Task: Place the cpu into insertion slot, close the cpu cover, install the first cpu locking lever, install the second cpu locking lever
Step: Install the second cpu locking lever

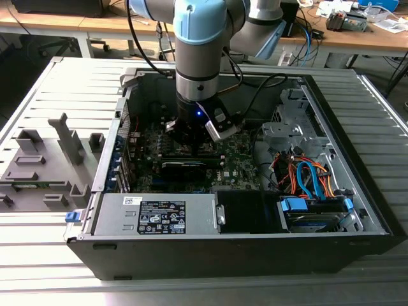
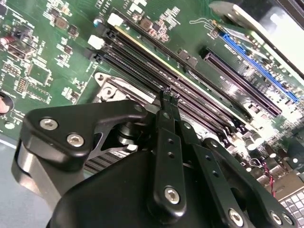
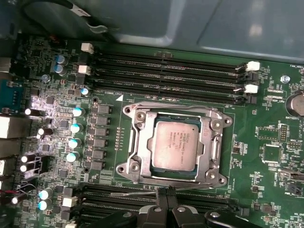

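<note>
The cpu (image 3: pixel 176 145), a pale silver square chip, lies in the insertion slot (image 3: pixel 130 167) on the green motherboard. The cpu cover (image 3: pixel 143 142), a silvery frame plate, lies flat around the chip, whose top shows through its window. A thin wire locking lever (image 3: pixel 133 194) runs along the socket's edge beside the black memory slots. My gripper (image 3: pixel 165 192) is shut, its black fingertips together right at this lever; whether they hold it I cannot tell. In the second wrist view the gripper (image 2: pixel 168 97) tips sit beside a socket edge (image 2: pixel 108 90). In the exterior view the gripper (image 1: pixel 193 141) reaches down into the case.
Black memory slots (image 3: pixel 166 71) flank the socket on two sides. Upright capacitors (image 3: pixel 76 128) stand beside it. The open computer case (image 1: pixel 357 191) holds a power supply (image 1: pixel 159 217) at the front and drive cables (image 1: pixel 306 178) on the exterior view's right. Grey fixtures (image 1: pixel 44 159) stand outside.
</note>
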Motion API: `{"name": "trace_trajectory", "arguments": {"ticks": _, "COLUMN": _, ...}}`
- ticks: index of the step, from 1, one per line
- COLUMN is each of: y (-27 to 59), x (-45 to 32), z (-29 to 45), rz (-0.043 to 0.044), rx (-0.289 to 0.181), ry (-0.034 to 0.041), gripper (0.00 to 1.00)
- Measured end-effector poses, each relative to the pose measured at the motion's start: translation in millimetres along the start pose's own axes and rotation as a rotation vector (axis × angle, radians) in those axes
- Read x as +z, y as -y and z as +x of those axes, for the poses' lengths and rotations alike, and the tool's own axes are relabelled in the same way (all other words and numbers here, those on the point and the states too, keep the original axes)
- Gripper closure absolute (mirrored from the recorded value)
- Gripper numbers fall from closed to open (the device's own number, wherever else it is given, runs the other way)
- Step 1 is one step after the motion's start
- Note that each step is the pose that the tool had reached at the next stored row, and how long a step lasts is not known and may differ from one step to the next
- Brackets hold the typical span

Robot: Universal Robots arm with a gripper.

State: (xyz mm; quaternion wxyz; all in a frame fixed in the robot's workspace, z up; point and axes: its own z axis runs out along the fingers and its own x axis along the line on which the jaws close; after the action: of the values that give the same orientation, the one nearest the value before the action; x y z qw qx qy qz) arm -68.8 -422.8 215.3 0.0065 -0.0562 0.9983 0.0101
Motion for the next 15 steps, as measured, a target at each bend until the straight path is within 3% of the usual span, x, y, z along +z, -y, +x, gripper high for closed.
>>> {"name": "trace_trajectory", "arguments": {"ticks": 15, "y": -2.2, "x": 1.0, "z": 20.5, "rz": -0.0021, "rx": -0.036, "ry": -0.0005, "gripper": 0.89}}
